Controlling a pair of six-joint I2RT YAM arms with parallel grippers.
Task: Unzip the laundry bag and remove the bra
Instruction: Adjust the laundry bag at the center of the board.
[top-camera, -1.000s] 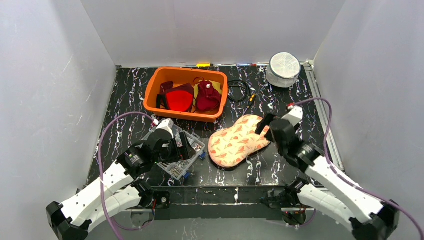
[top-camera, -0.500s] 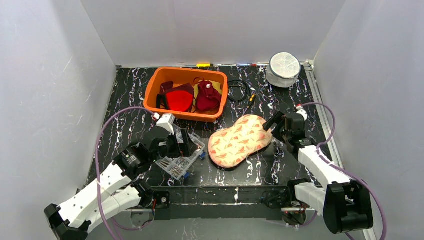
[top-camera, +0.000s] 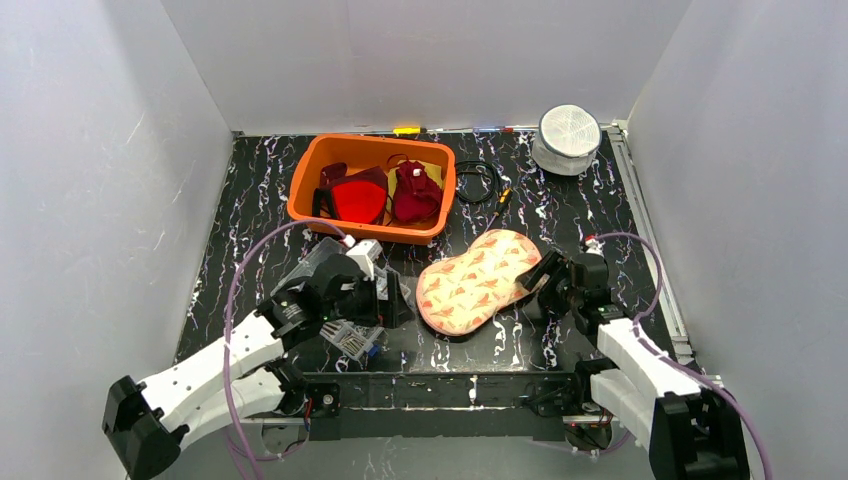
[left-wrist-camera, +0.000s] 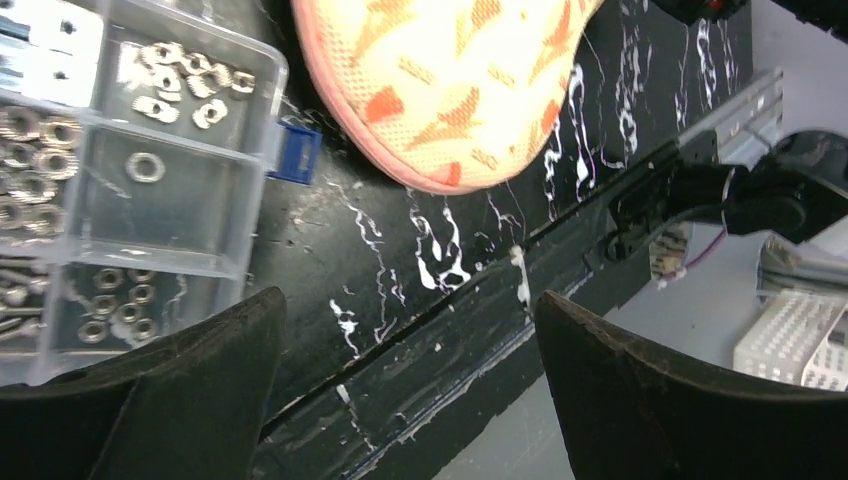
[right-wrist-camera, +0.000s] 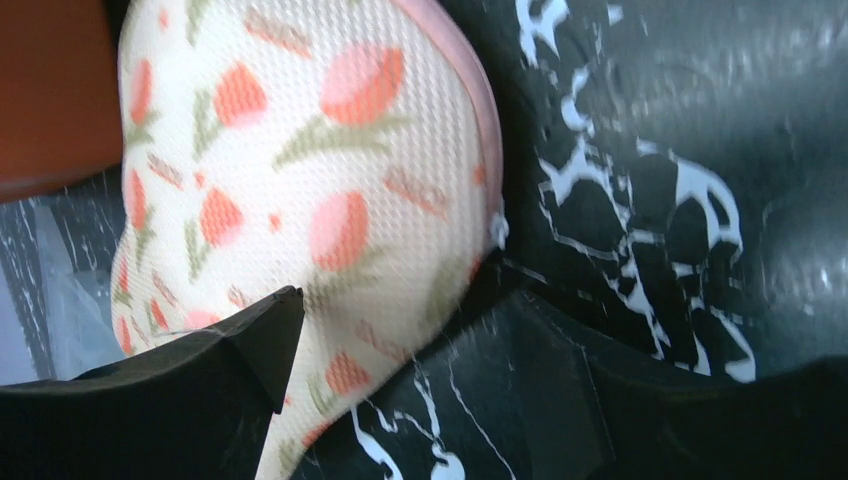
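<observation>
The laundry bag (top-camera: 478, 282) is a cream mesh pouch with an orange tulip print and pink trim, lying flat and closed on the black marbled table. The bra is hidden. My left gripper (top-camera: 395, 300) hovers just left of the bag's near end, open with nothing between its fingers; in the left wrist view the bag (left-wrist-camera: 440, 90) lies beyond the open gripper (left-wrist-camera: 410, 300). My right gripper (top-camera: 540, 280) sits low at the bag's right end, open. In the right wrist view the gripper (right-wrist-camera: 410, 320) straddles the edge of the bag (right-wrist-camera: 300, 180), one finger over the mesh, the other over the table.
An orange bin (top-camera: 300, 205) with red and maroon garments stands behind the bag. A clear parts box of nuts (left-wrist-camera: 130, 150) lies under my left arm. A black cable (top-camera: 478, 180) and a white round container (top-camera: 568, 138) are at the back. White walls enclose the table.
My right gripper has dropped, down to the bag's right end. My left gripper has moved slightly right, toward the bag's left end.
</observation>
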